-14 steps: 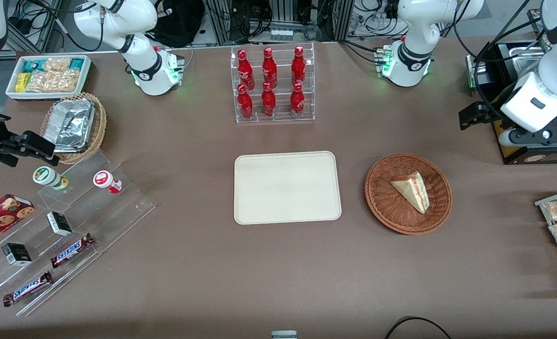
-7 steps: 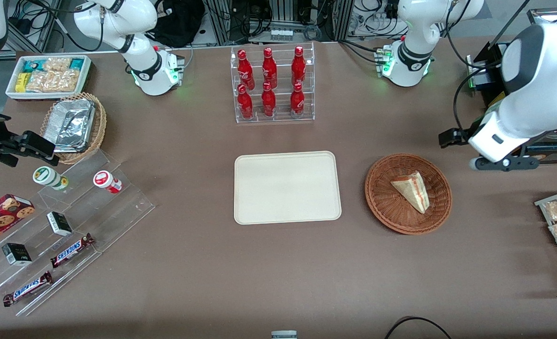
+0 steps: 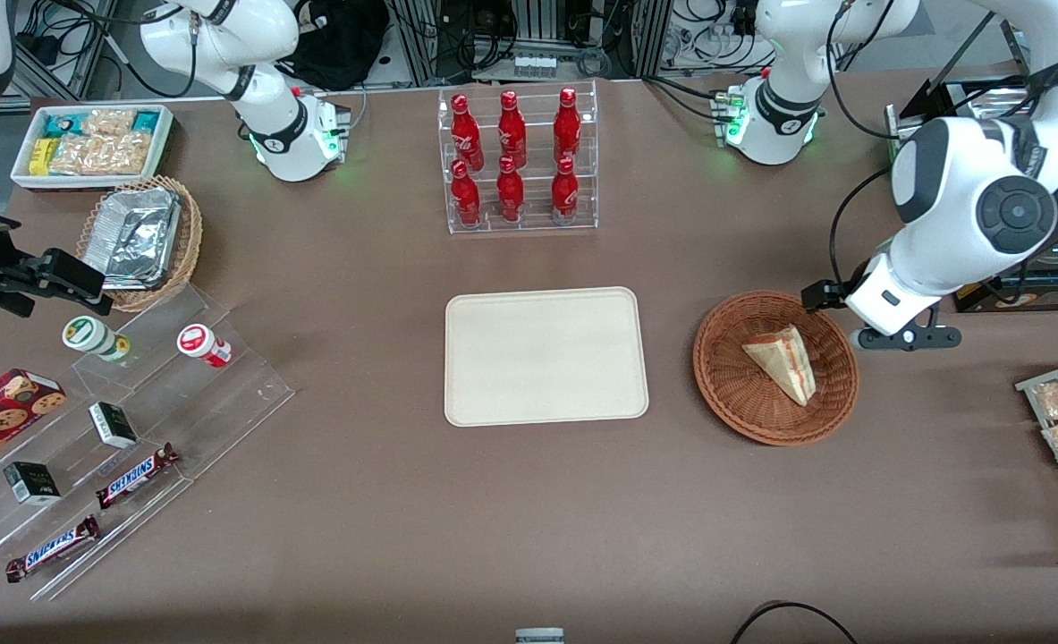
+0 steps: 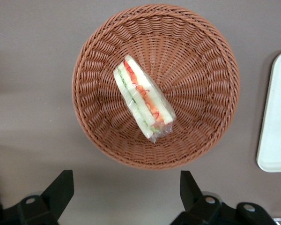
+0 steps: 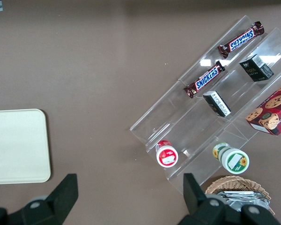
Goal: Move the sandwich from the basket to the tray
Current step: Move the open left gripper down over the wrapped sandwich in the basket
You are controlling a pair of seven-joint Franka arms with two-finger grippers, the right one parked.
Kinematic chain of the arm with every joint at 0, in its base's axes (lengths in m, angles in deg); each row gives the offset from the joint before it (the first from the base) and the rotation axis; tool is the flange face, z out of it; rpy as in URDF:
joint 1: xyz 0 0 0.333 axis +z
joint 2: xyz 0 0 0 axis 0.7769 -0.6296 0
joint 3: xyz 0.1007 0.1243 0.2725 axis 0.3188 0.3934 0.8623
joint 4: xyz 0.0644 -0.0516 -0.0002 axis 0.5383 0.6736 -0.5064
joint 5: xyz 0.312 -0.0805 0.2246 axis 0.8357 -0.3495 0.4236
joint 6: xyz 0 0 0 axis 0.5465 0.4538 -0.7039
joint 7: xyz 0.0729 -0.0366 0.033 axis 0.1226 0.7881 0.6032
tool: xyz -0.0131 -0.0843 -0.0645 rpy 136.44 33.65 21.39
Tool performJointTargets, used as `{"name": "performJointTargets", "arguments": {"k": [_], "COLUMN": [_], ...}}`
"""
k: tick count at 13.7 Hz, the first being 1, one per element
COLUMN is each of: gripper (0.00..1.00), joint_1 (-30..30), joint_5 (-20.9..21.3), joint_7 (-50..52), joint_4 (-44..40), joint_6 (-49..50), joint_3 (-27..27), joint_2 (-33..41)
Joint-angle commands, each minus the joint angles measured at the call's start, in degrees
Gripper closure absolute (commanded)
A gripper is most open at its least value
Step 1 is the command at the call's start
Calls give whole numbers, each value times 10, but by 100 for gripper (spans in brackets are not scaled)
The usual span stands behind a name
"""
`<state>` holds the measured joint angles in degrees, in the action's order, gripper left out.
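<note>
The working arm is bent over the tabletop [image 3: 385,537] at its own end, its big white elbow joint high and the forearm angling down toward the basket [image 3: 775,367]. The pincer [image 4: 126,190] hangs above the basket's rim, on the side away from the tray [image 3: 545,355], pointing straight down. Its two dark fingers [image 4: 59,191] are spread wide apart with nothing between them, well clear of the wicker. Below it and a little toward the tray, the sandwich [image 4: 143,97] lies in the middle of the basket, wrapped in clear film, its red, orange and green filling edge turned up. The cream tray sits flat on the tabletop, apart from the basket, farther from the pincer than the sandwich is.
</note>
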<state>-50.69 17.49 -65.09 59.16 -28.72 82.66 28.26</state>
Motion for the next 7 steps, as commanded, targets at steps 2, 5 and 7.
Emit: {"name": "performJointTargets", "arguments": {"k": [2, 5, 7], "gripper": [0, 0, 0], "joint_1": [0, -2, -17], "joint_5": [-2, -2, -2], "joint_7": [53, 149, 256], "joint_4": [59, 80, 81], "joint_6": [-86, -134, -147], "joint_3": [-3, -5, -6], "joint_2": [4, -5, -14]}}
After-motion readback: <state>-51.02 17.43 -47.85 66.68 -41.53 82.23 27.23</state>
